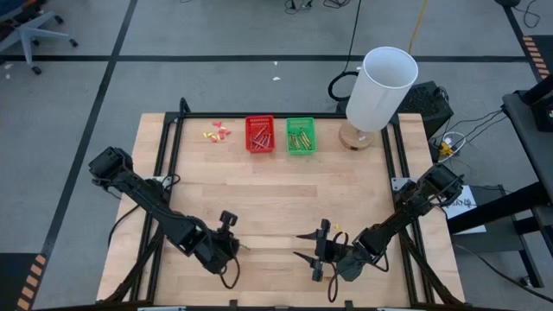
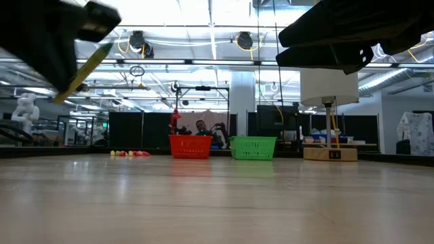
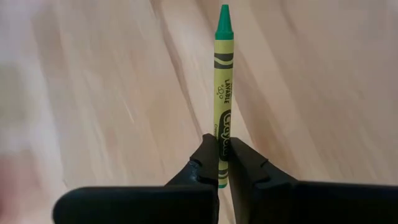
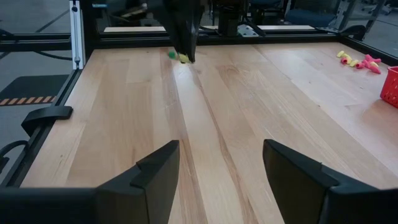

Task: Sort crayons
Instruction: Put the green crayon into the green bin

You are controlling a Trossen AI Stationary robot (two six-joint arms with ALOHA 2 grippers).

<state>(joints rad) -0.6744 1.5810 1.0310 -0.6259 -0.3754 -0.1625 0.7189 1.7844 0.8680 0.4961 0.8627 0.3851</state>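
My left gripper [image 1: 235, 248] is near the table's front edge, left of centre, shut on a yellow-green crayon [image 3: 224, 81] with a green tip. The low view shows this crayon [image 2: 85, 68] tilted, up in the air. My right gripper [image 1: 298, 245] hovers open just to the right of it, its fingers [image 4: 217, 162] with nothing between them. A red basket [image 1: 259, 134] and a green basket [image 1: 300, 136] stand at the far edge, each with crayons lying inside. My left gripper pinches the crayon's wrapped lower part [image 3: 222, 142], toward its blunt end, between its two fingers. The fingers slant down from above and the crayon sticks out crosswise to them, its green tip [image 3: 224, 15] pointing away. The crayon is lifted clear of the table.
Small yellow and pink scraps [image 1: 218, 132] lie left of the red basket. A lamp with a tall white shade [image 1: 380, 86] stands at the far right corner. Bare wood [image 1: 285, 194] lies between the grippers and the baskets.
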